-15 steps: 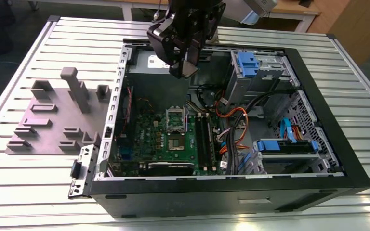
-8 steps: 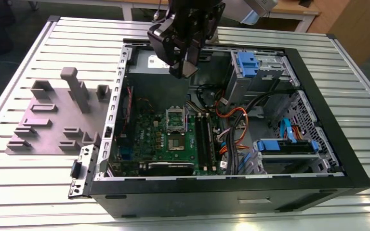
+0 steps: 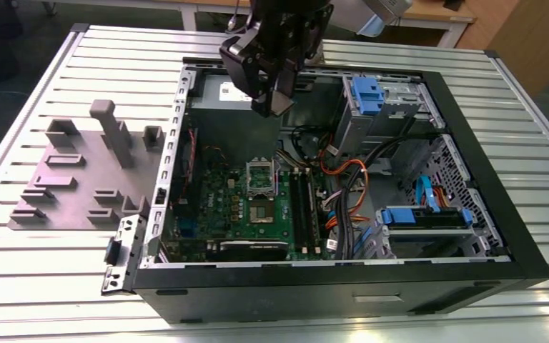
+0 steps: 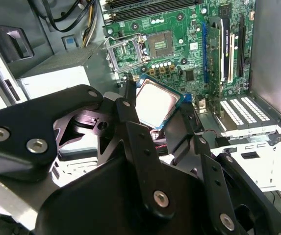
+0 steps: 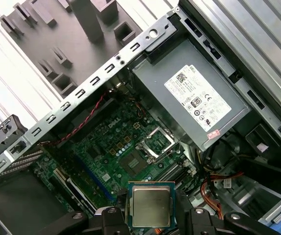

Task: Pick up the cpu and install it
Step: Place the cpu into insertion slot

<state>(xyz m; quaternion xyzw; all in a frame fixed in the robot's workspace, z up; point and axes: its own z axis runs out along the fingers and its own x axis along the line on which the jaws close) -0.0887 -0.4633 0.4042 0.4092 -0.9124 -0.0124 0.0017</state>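
Observation:
The cpu (image 4: 155,102) is a flat square chip with a silvery top and a thin dark rim. My gripper (image 4: 158,104) is shut on it, a black finger (image 4: 128,105) pressing on each of two opposite edges. In the first wrist view the cpu (image 5: 151,205) sits between the same fingers, above the green motherboard (image 5: 106,147). In the exterior view my gripper (image 3: 269,106) hangs over the back part of the open computer case (image 3: 465,136), well above the board. A metal socket frame (image 3: 260,176) stands open on the board, with a dark square (image 3: 260,210) beside it.
A grey power supply (image 5: 194,98) lies close to the socket frame (image 5: 155,141). Orange and black cables (image 3: 346,179) and blue drive bays (image 3: 370,96) fill the case on the exterior view's right. A grey blocky fixture (image 3: 83,179) rests on the slatted table outside the case.

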